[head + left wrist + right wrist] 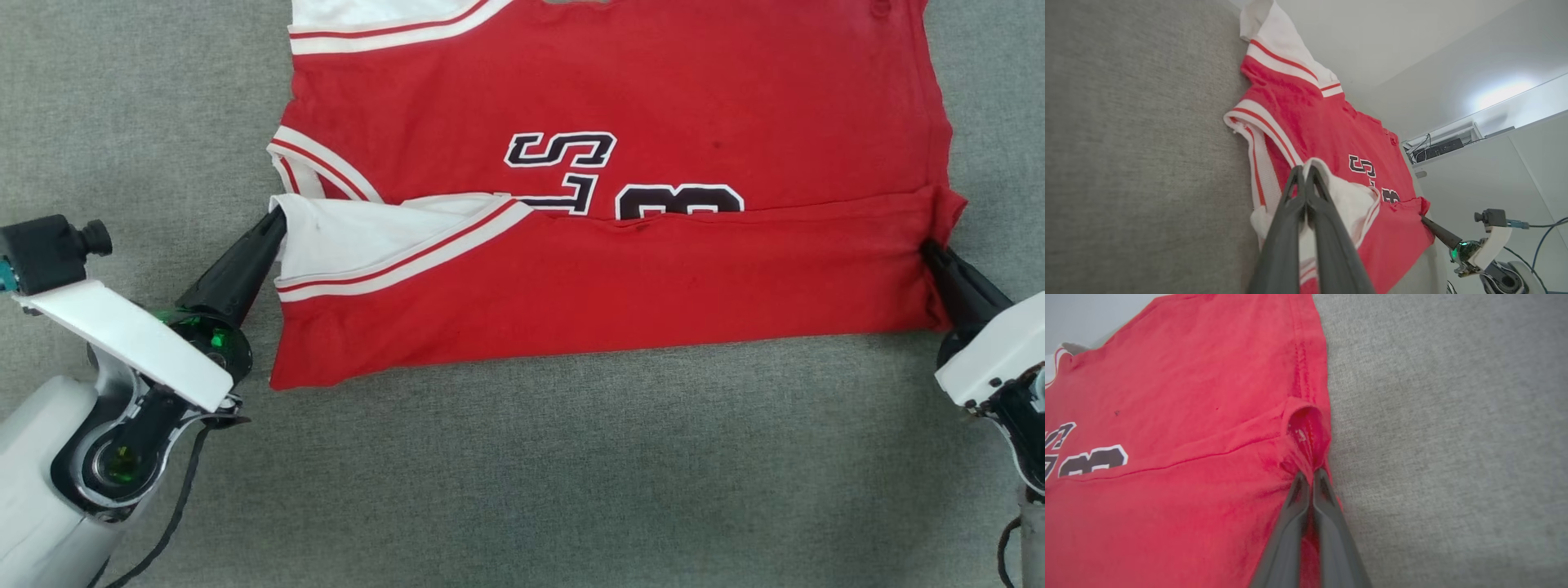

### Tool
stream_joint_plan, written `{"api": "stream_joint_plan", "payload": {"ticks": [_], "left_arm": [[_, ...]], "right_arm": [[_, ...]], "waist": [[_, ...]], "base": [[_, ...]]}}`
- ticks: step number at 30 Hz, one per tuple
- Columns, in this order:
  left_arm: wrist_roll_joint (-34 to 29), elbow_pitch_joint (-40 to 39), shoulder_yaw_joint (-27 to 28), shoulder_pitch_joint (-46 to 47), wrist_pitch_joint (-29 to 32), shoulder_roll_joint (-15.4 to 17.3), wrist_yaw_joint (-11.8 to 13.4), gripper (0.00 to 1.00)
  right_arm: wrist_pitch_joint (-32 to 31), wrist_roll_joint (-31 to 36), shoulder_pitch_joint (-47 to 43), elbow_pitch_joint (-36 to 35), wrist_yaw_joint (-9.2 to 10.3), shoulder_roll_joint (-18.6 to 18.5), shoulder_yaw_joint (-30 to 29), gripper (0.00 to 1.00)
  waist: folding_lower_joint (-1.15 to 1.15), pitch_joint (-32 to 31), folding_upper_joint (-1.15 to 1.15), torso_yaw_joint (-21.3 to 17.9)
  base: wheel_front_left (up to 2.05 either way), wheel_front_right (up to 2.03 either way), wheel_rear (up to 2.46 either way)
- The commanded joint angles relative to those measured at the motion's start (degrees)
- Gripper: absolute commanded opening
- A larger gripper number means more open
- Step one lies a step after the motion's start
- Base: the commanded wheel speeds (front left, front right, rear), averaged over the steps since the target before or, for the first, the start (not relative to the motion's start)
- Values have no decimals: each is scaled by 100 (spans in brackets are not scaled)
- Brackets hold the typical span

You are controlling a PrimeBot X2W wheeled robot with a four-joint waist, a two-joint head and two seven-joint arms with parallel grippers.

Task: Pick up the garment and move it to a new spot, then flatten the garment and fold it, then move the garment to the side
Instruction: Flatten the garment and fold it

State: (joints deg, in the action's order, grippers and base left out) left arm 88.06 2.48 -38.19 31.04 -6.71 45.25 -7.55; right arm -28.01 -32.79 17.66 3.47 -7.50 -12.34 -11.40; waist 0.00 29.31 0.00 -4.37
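I see garment (620, 286) on grey desk (522, 474), long axis 9 to 3 o'clock. Left end effector (276, 222) shut tight on white sleeve (343, 237) at 9, right end effector (931, 249) on red hem (940, 214) at 3.

The left tool (276, 220) has long, tapered black fingers on a dark round base lit by a green light (216, 336). A flat white plate (131, 343) carries a small black camera (49, 251). The forearm (41, 482) is pale grey, with a thin black cable (175, 506). The right tool (931, 249) is black, with a white housing (992, 347).
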Motion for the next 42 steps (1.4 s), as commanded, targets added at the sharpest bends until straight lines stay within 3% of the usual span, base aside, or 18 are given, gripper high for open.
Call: {"api": "stream_joint_plan", "payload": {"ticks": [1,2,3,4,5,6,11,15,22,27,38,39,40,41,42], "left_arm": [[-104,116,-46,111,-23,3,13,0],[-180,221,-114,149,-48,24,13,7],[-229,267,-191,183,-88,33,13,29],[-278,305,-247,227,-130,55,13,47],[-382,336,-328,283,-183,104,13,78],[-469,331,-418,334,-221,157,13,100],[-1328,369,-1122,709,-483,720,13,100],[-1643,218,-1669,1030,-582,1166,13,100],[-1185,-449,-2610,1385,584,1653,13,100],[-802,-354,-2933,1543,1206,1680,13,100],[-126,242,-3400,1554,2322,1194,21,100],[-126,273,-3434,1555,2424,1161,22,84],[-88,271,-3455,1552,2490,1127,22,49],[-18,253,-3459,1545,2522,1092,22,23],[-18,253,-3459,1545,2522,1092,22,23]], "right_arm": [[31,26,17,125,2,38,78,0],[59,42,17,177,2,22,115,0],[111,70,21,217,2,0,151,16],[174,103,19,238,2,-25,167,42],[247,143,13,252,2,-48,150,93],[307,190,1,268,3,-81,117,100],[431,289,-138,158,2,-142,103,100],[452,318,-321,-40,2,-178,39,100],[368,352,-583,-366,2,-116,-49,100],[377,356,-614,-477,2,-22,60,100],[546,309,-403,-402,2,113,241,100],[549,307,-382,-394,2,115,260,100],[538,307,-366,-387,2,107,268,100],[527,324,-348,-382,2,83,290,100],[527,324,-348,-382,2,83,290,100]], "waist": [[0,0,0,-1],[0,-5,0,-3],[0,-16,0,-3],[0,-32,0,-1],[0,-62,0,5],[0,-96,0,15],[0,-308,0,80],[0,-467,0,122],[0,-607,0,121],[0,-556,0,-19],[0,-284,0,-335],[0,-264,0,-355],[0,-246,0,-371],[0,-234,0,-381],[0,-234,0,-381]], "base": [[0,0,0],[0,0,0],[0,0,0],[0,0,0],[0,0,0],[0,0,0],[0,0,0],[0,0,0],[0,0,0],[0,0,0],[0,0,0],[0,0,0],[0,0,0],[0,0,0],[0,0,0]]}}
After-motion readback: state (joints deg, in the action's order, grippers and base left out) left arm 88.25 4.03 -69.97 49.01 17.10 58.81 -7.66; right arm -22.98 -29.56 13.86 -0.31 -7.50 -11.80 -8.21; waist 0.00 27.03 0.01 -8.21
